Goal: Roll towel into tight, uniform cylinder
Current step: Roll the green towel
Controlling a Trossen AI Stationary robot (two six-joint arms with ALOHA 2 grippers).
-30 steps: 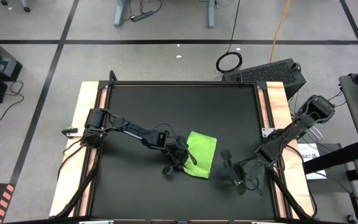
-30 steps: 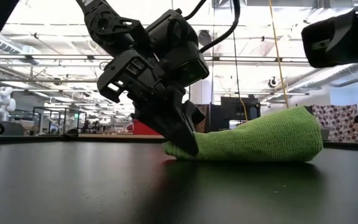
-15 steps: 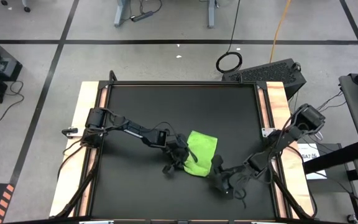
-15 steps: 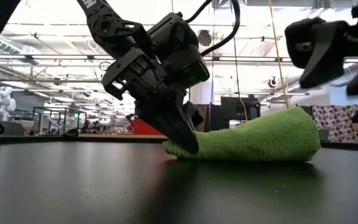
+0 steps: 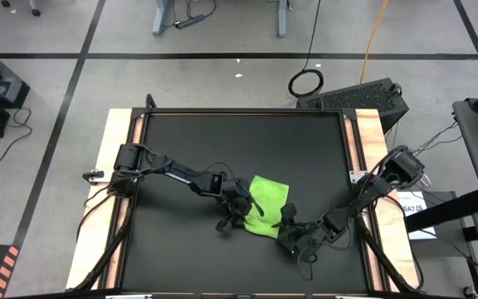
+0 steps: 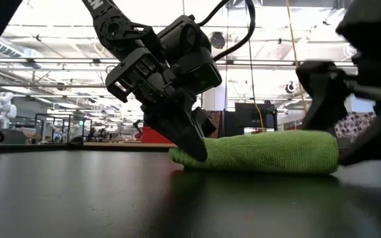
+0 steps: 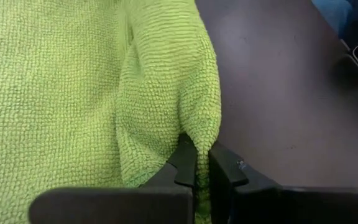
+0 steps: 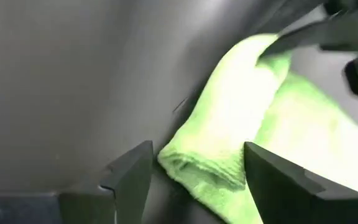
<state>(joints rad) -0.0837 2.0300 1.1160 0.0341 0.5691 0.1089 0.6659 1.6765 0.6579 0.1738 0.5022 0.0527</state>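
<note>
**Towel pinched on one side, open claw at the other**

The towel [image 5: 267,205] lies near the middle of my black worktop [image 5: 181,141], a little toward the front edge. It is folded into a low, thick bundle, not a neat round roll; from the low view it looks like a flattened loaf lying on the worktop, with its long side across the picture.

My left claw [image 5: 241,213] is at the towel's left edge, tilted down so its tips meet the worktop. Its fingers [image 7: 185,163] are pressed almost together with a thin fold of the green cloth caught between them. In my left wrist view the fabric bunches into a raised ridge that runs straight into that pinch, with the rest of the cloth spreading flat to one side.

My right claw [image 5: 290,230] is at the towel's front right corner, low over the worktop. Its fingers [image 8: 131,177] are spread wide, and in my right wrist view the folded end of the towel sits between them. I cannot tell whether either finger touches the cloth. My right arm reaches in from the right side of the worktop.
</note>
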